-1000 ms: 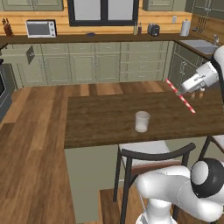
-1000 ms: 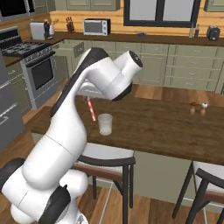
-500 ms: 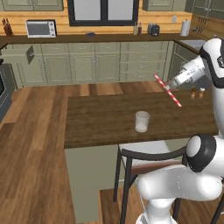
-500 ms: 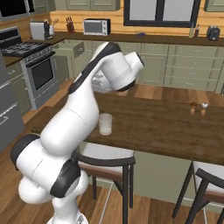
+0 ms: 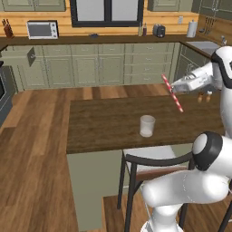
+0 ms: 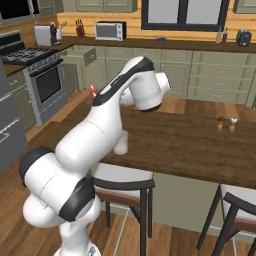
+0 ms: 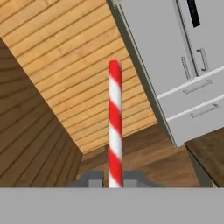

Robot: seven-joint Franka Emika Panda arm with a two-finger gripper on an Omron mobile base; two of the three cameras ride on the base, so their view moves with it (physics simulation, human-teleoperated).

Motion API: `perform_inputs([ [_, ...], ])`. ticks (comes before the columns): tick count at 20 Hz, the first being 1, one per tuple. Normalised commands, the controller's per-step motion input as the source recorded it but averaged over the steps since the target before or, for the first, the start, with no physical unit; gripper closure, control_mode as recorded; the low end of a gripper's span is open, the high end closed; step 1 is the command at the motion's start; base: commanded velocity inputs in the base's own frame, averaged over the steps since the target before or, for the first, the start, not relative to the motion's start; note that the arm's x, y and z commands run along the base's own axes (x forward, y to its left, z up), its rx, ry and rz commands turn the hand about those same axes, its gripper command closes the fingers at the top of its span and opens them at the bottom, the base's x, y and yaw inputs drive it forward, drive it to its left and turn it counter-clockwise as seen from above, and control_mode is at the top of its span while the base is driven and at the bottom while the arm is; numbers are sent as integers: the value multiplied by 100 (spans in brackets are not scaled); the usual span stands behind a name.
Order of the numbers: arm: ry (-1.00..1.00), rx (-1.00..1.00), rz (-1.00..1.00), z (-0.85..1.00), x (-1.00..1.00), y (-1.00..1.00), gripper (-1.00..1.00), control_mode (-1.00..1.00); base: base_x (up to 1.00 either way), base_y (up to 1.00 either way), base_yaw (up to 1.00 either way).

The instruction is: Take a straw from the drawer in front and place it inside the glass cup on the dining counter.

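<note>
My gripper [image 5: 176, 89] is shut on the red-and-white striped straw [image 5: 172, 93], which hangs tilted above the dining counter [image 5: 104, 122], up and to the right of the glass cup [image 5: 147, 125]. In the hand view the straw [image 7: 114, 127] rises straight up from between my fingertips [image 7: 92, 179]. In the right base view the straw's tip [image 6: 92, 89] sticks out above my arm, and the cup [image 6: 121, 143] is partly hidden behind it. A pale green drawer [image 5: 31, 56] stands pulled out at the far wall cabinets.
Salt and pepper shakers [image 6: 226, 124] stand on the counter's far side. A chair [image 5: 152, 165] is tucked at the counter's near edge, with stools [image 6: 235, 207] alongside. A stove [image 6: 47, 82] and a fridge [image 7: 192, 65] line the walls.
My arm has swung left and slightly up over the counter, carrying the straw closer to the cup. In the last half second it has barely moved. The cup has stayed put.
</note>
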Motion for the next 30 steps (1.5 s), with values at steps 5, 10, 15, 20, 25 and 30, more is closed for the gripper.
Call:
perform_inputs([
  [5, -17, 13, 4, -24, 14, 0, 100, -100, 0, 0, 0],
  [10, -30, 1, 0, -33, 26, 1, 100, -100, 0, 0, 0],
  [15, -21, 0, 0, -24, 56, 0, 100, -100, 0, 0, 0],
  [20, -8, 4, 0, -30, 40, 4, 100, -100, 0, 0, 0],
  [25, 0, 8, 0, -46, 28, 2, 100, -100, 0, 0, 0],
  [30, 0, 7, 0, -33, 34, 3, 100, -100, 0, 0, 0],
])
